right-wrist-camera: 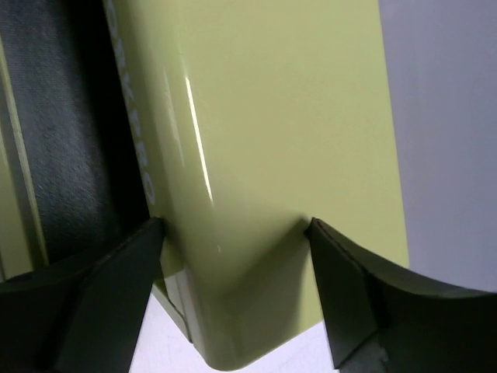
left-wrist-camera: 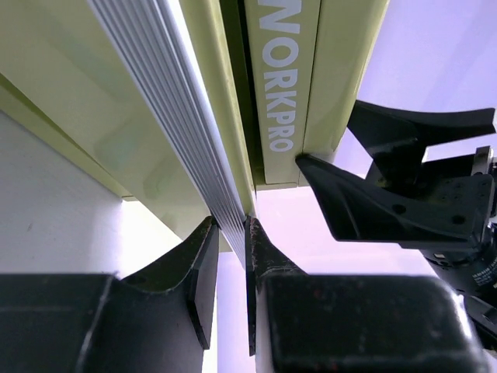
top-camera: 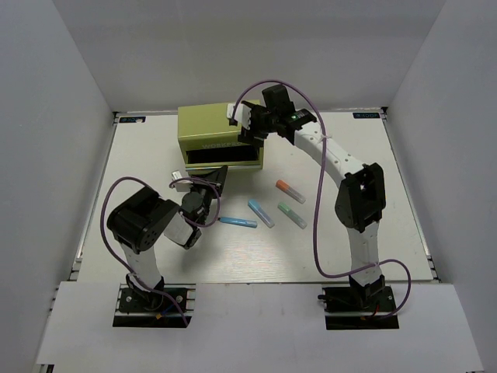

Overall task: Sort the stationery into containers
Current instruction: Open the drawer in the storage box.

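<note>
The olive tool chest stands at the back middle of the table, its upper drawer pulled out, dark inside. My left gripper is shut on the drawer's ribbed silver handle, gripped between the pads. My right gripper is open, its fingertips resting on the chest's front right top corner. Four pens lie loose in front of the drawer and to its front right: orange-capped, light blue, green and thin bright blue.
White walls enclose the table on three sides. The right arm reaches over the pens' right side. The right gripper's black fingers show beside the chest in the left wrist view. The drawer's dark liner shows in the right wrist view.
</note>
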Robot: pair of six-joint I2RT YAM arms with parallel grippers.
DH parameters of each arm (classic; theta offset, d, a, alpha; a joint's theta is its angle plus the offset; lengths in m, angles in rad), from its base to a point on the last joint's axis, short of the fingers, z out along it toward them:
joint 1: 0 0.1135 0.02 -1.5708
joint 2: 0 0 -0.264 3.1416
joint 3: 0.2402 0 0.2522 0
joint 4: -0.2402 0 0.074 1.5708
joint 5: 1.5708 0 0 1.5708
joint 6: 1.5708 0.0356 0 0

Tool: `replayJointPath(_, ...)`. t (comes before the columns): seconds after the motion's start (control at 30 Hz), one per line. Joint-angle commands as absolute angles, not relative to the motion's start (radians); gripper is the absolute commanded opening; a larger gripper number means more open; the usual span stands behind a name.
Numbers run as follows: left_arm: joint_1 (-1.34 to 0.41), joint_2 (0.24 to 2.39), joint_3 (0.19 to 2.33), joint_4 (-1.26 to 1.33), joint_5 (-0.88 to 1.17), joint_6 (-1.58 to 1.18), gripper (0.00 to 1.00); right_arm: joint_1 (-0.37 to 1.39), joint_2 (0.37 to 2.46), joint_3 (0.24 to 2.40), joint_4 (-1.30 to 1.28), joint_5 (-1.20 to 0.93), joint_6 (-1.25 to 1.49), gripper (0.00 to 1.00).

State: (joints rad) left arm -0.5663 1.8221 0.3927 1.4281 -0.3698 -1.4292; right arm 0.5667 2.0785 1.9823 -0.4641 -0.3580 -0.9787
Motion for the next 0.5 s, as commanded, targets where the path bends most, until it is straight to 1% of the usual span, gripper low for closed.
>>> replayJointPath(0.0,-0.571,1.793,0.342,1.749,-0.388,-1.387,0.21,0.545,2.079,1.965,-0.434,-0.314,-0.982,0.82)
replayJointPath(0.03,-0.571,1.781,0.342,1.737,-0.379,-1.387,0.27,0.542,2.066,1.948,-0.427,-0.321,-0.985,0.82)
replayJointPath(0.1,-0.561,1.769,0.342,1.715,-0.368,-1.387,0.36,0.543,2.03,1.902,-0.411,-0.341,-0.985,0.84)
replayJointPath(0.13,-0.561,1.755,0.342,1.704,-0.356,-1.387,0.53,0.545,2.01,1.895,-0.407,-0.357,-0.985,0.84)
replayJointPath(0.17,-0.561,1.746,0.342,1.691,-0.356,-1.387,0.58,0.545,1.99,1.887,-0.407,-0.362,-0.983,0.84)
replayJointPath(0.23,-0.561,1.746,0.342,1.69,-0.336,-1.387,0.64,0.542,1.959,1.859,-0.403,-0.37,-0.976,0.85)
replayJointPath(0.27,-0.561,1.737,0.342,1.69,-0.336,-1.387,0.71,0.543,1.938,1.839,-0.4,-0.371,-0.974,0.85)
replayJointPath(0.33,-0.561,1.727,0.333,1.69,-0.305,-1.387,0.77,0.541,1.913,1.786,-0.385,-0.371,-0.968,0.85)
replayJointPath(0.37,-0.561,1.727,0.333,1.677,-0.296,-1.387,0.85,0.543,1.872,1.77,-0.379,-0.37,-0.965,0.85)
replayJointPath(0.47,-0.561,1.68,0.315,1.625,-0.255,-1.378,0.92,0.538,1.795,1.684,-0.341,-0.368,-0.962,0.85)
